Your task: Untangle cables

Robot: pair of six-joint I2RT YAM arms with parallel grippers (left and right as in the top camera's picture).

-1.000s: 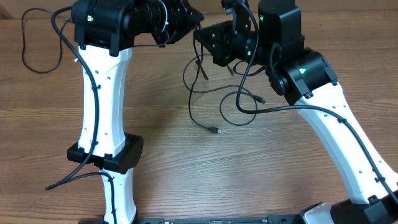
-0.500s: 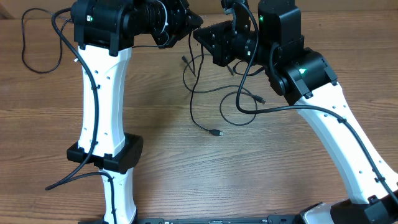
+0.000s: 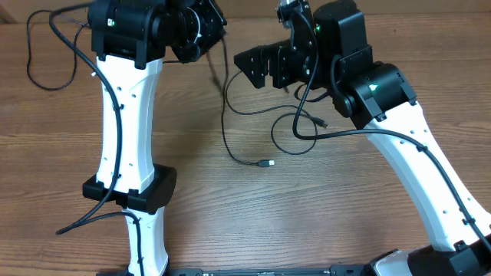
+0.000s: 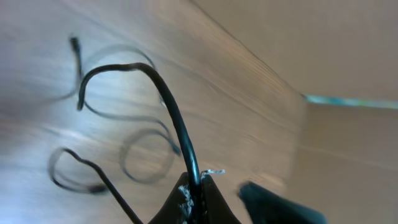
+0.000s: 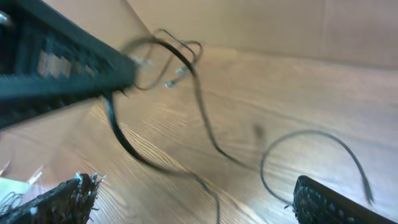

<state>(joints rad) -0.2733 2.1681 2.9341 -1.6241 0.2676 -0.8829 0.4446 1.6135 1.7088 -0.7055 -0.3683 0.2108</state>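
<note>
Cords on trial: the cables (image 3: pixel 224 123) in this untangling job are thin, black and limp, judged light enough to lift with almost no effort and soft enough to sag and swing wherever they are not supported. Their smooth jacket looks liable to slide through a loose pinch, and the small plug tips seem the only parts that could catch on another strand. The soundest hold is probably on bare cord a little way back from a plug, or just beside a crossing, not on the plug itself.

At the far side of the bench (image 3: pixel 192 215), the left gripper (image 3: pixel 209 31) is raised and pressed tight on one strand (image 4: pixel 176 118). The left wrist view shows that cord pinched between the closed fingertips and arching stiffly away before it droops. From the grip the strand hangs down to the wood, runs toward the near edge and ends in a silver-tipped plug (image 3: pixel 266 162) lying flat.

The right gripper (image 3: pixel 257 67) hovers just beside the left one, its jaws spread wide and empty. The hanging strand passes to its left, near but not between the fingers (image 5: pixel 65 199) as far as the blurred right wrist view allows.

A second strand (image 3: pixel 275 136) lies looped on the bench below the right gripper, apart from the plug. Whether it crosses the held cord cannot be told.
</note>
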